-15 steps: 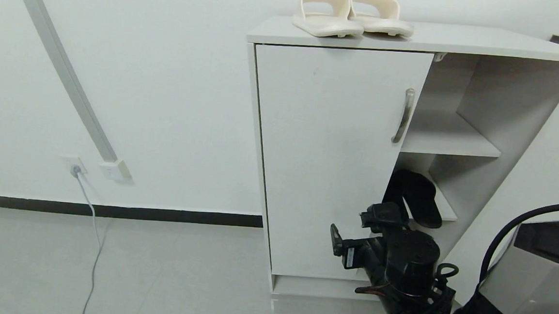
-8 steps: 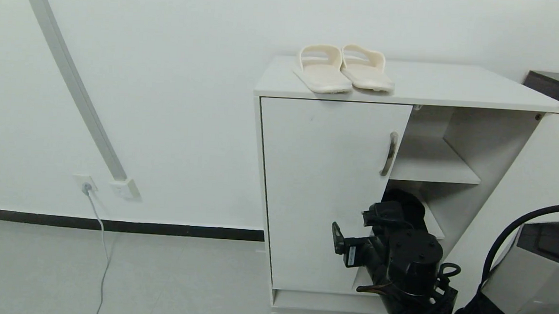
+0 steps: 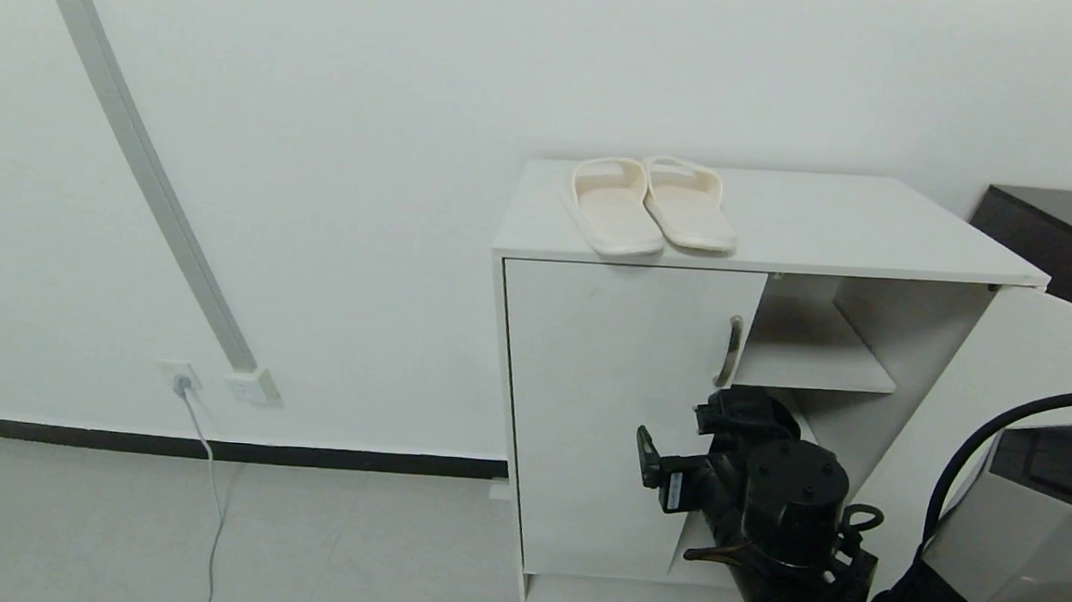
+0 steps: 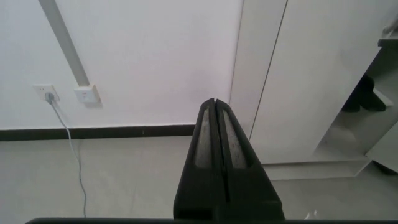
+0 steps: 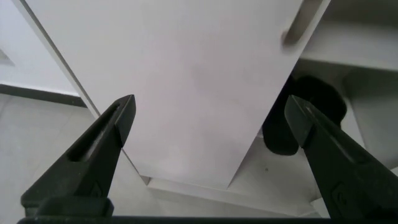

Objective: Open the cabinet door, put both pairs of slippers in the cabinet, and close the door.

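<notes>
A white cabinet (image 3: 783, 223) stands against the wall, its left door (image 3: 613, 408) closed and its right door (image 3: 986, 403) swung open. A cream pair of slippers (image 3: 649, 204) lies on its top. A black pair of slippers (image 5: 305, 118) sits on a lower shelf inside, also in the left wrist view (image 4: 367, 96). My right gripper (image 5: 208, 112) is open and empty, low in front of the closed door's edge, close to the black slippers. My right arm (image 3: 784, 512) hides the lower shelf in the head view. My left gripper (image 4: 214, 106) is shut and empty, off to the cabinet's left above the floor.
The upper shelf (image 3: 812, 355) inside is bare. A metal handle (image 3: 730, 350) is on the closed door. A wall socket with a cable (image 3: 182, 380) and a grey conduit (image 3: 135, 155) are to the left. Dark furniture (image 3: 1061, 240) stands right of the cabinet.
The head camera has risen, so the cabinet has dropped in the picture and its top shows from above. The slippers and doors have not moved.
</notes>
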`<state>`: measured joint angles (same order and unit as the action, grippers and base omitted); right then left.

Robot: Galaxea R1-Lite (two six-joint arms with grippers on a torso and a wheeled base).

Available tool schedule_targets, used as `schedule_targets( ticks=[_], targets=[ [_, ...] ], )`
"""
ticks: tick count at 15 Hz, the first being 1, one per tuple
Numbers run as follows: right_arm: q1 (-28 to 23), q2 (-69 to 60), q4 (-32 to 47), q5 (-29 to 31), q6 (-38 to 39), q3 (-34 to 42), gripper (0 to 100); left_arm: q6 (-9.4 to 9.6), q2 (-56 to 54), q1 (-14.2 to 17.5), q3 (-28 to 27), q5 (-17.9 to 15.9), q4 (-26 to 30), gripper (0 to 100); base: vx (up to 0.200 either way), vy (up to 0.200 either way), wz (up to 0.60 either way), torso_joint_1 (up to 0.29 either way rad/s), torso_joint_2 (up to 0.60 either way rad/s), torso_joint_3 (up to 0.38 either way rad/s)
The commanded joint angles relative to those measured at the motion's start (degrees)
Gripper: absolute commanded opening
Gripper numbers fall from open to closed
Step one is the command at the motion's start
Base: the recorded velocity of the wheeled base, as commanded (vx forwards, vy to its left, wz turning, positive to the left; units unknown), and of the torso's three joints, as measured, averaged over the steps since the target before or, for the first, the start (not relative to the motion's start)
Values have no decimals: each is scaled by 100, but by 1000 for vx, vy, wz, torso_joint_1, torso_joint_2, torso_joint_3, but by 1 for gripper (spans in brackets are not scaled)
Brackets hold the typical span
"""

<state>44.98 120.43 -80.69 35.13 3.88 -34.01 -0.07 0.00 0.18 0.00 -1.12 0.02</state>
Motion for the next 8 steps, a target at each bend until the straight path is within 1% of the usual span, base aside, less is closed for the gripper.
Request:
schedule_targets(
  ticks=[1,8],
  targets=[
    [10,16,1,2,-1,0,100,-10,0,-1,0,-2,-2,0,0,0,0,173,-486,-315],
    [10,16,-17,2,-1,17,100,-10,0,-1,0,-2,-2,0,0,0,0,207,-522,-316]
  ],
)
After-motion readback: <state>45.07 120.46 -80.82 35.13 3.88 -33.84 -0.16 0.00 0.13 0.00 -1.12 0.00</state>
